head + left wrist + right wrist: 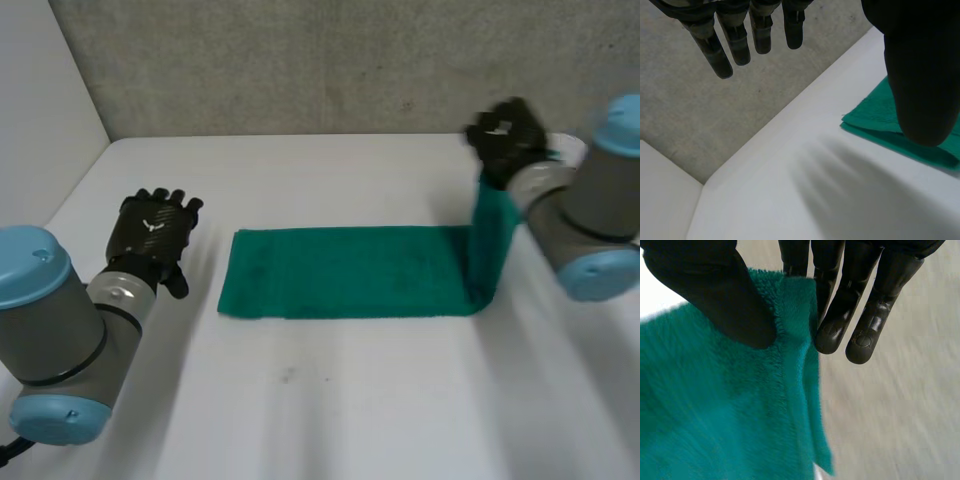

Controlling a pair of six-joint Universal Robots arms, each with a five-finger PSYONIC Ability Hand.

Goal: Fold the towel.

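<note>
The left robot hand [152, 232] hangs over the worktop [330, 400], fingers straight and relaxed, holding nothing. Beside its thumb the towel [340, 272] lies flat, its other end lifted upright, pinched between the thumb and fingers of the right robot hand [508, 140].
</note>
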